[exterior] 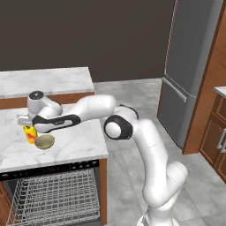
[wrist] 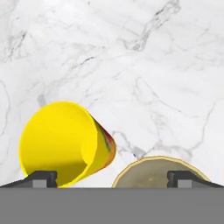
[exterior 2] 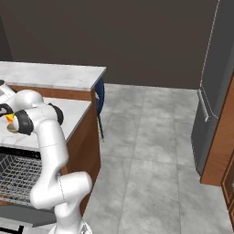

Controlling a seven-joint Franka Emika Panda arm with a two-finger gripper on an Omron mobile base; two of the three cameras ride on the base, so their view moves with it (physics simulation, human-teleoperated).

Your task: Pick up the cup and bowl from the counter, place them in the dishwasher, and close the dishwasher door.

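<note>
The yellow cup [exterior: 30,134] with its red-orange patch stands on the marble counter [exterior: 75,141], and the olive-tan bowl [exterior: 44,141] sits right beside it. My gripper [exterior: 26,125] hovers just above the cup, open and holding nothing. In the hand view the cup [wrist: 61,142] is at lower left with its mouth towards the camera, and the bowl [wrist: 153,171] is at the bottom right. The gripper [wrist: 113,178] has its fingertips [wrist: 41,178] spread wide apart. Below the counter the dishwasher's wire rack [exterior: 53,194] is pulled out, and its door [exterior 2: 23,215] hangs open.
A higher marble slab [exterior: 44,81] lies behind the counter. A tall grey fridge [exterior: 190,66] and wood cabinets [exterior: 216,132] stand to the right across the tiled floor. A dark blue chair [exterior 2: 99,98] is tucked beside the higher slab.
</note>
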